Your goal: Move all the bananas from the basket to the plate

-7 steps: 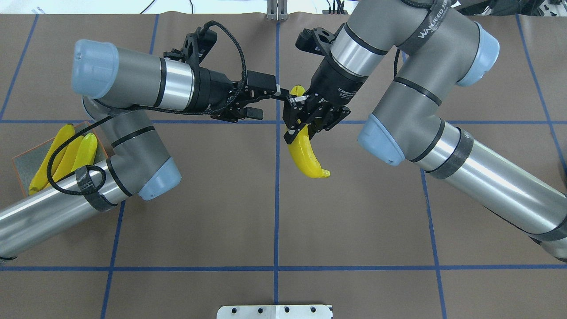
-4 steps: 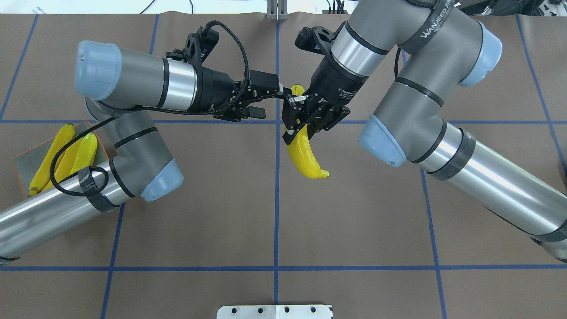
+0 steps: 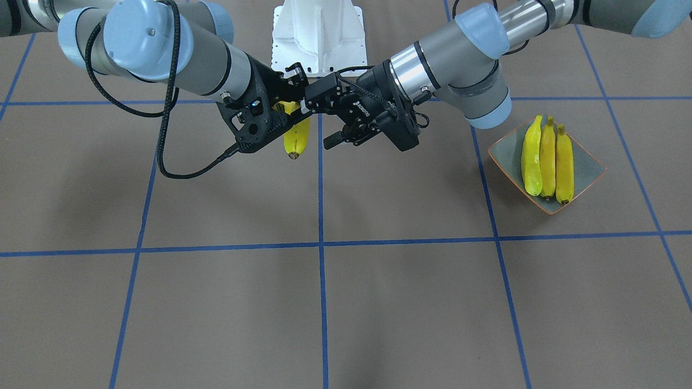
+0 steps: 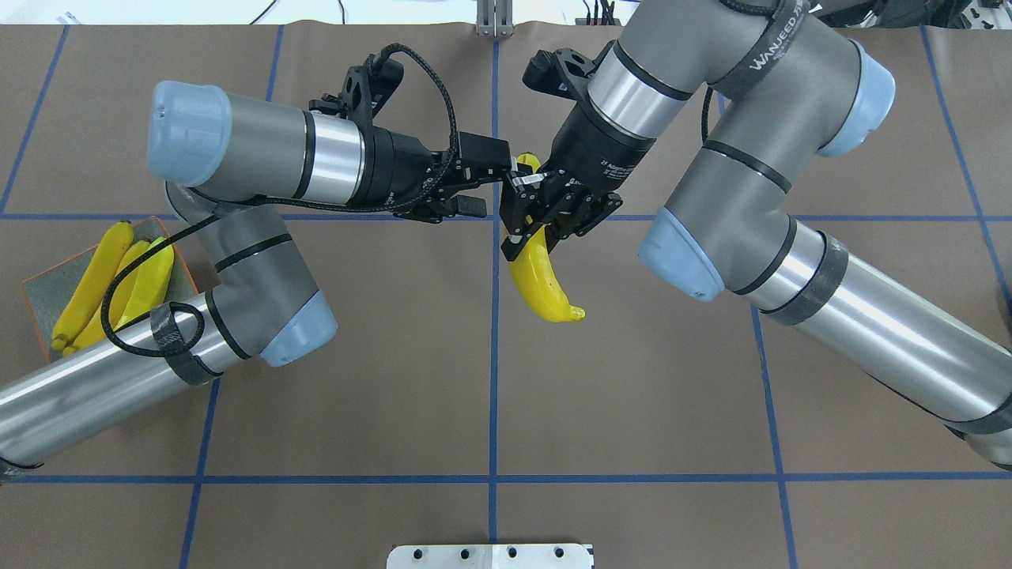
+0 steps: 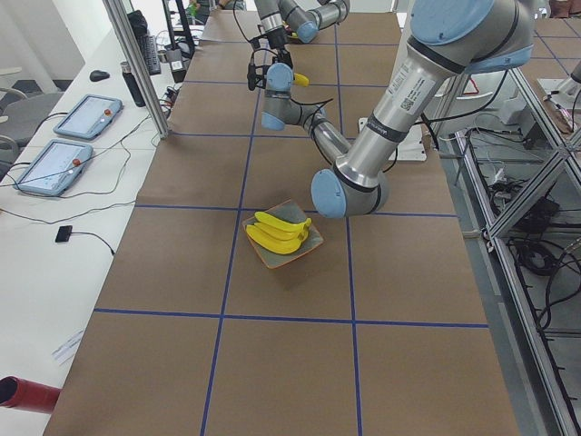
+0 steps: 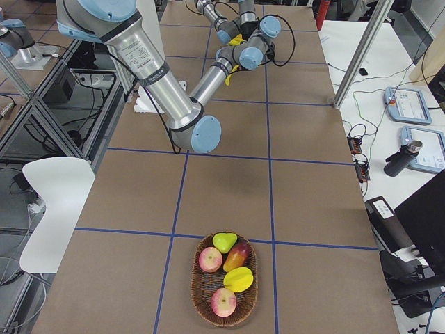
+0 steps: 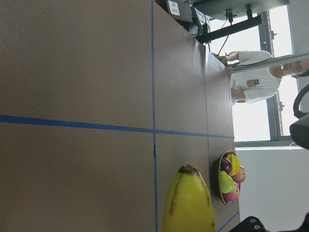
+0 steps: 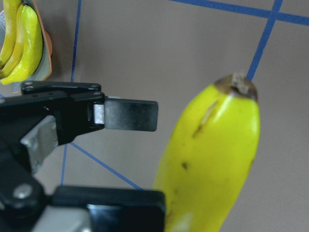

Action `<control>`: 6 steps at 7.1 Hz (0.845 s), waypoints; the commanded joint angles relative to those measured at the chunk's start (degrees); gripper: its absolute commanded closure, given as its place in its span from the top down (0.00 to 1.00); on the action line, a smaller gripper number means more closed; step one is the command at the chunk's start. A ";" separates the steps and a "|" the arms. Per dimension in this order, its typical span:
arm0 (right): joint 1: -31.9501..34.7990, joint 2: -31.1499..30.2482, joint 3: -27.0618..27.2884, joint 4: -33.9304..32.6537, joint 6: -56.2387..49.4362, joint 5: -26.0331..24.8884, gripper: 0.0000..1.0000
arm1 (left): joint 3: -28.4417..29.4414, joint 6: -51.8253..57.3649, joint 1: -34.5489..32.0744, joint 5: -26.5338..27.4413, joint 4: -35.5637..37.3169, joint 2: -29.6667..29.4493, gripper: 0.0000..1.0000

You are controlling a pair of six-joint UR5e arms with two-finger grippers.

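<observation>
Matte brown table [image 4: 395,356], right gripper [image 4: 531,235] jaws clamped on curved banana [image 4: 542,286], left gripper [image 4: 490,186] jaws apart

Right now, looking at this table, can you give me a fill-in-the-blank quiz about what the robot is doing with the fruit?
The speckled grey-green plate with the orange rim carries ___ bright yellow bananas.
The right hand is shut on the one ___ off the plate.
The left hand, beside the held banana, is ___, not shut.
The oval wicker basket has other fruit but ___ bananas.
Missing words: three; banana; open; no.
</observation>
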 commanded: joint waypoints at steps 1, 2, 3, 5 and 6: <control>-0.03 0.01 0.17 0.07 0.00 0.09 0.00 | 0.06 -0.06 0.25 0.35 0.00 -0.23 0.89; -0.03 0.01 0.17 0.07 0.00 0.09 0.00 | 0.06 -0.06 0.42 0.35 0.00 -0.23 0.87; -0.03 0.01 0.17 0.07 0.00 0.09 0.00 | 0.06 -0.06 0.51 0.35 0.00 -0.40 0.83; -0.03 0.01 0.17 0.07 0.00 0.18 0.00 | 0.23 -0.06 0.60 0.35 0.00 -0.58 0.79; -0.03 0.01 0.26 0.07 0.00 0.18 0.00 | 0.41 -0.06 0.69 0.35 0.00 -0.84 0.78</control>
